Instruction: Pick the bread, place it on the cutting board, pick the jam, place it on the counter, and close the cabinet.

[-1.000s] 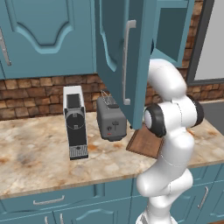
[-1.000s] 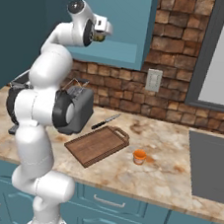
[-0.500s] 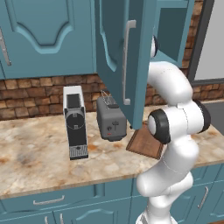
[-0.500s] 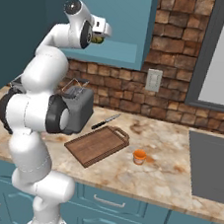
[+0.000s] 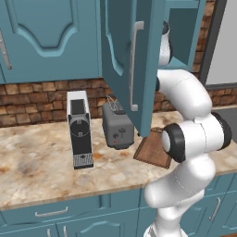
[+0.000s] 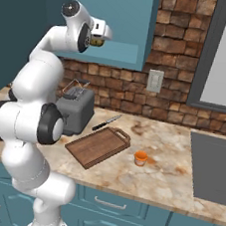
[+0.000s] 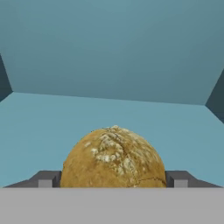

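White arm up in cabinet [image 6: 130, 27], jaws astride bread [image 7: 113, 158].

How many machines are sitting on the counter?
2. A toaster stands beside the board, and a coffee maker stands to its left in the left base view. More may hide behind the arm.

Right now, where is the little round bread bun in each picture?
Hand view: the small round yellowish-tan bread bun sits at the bottom middle, between the jaws.
Right base view: upper left, high above the grey toaster.
Left base view: hidden behind the open door.
Shared landmark: the tall teal wall cabinet.
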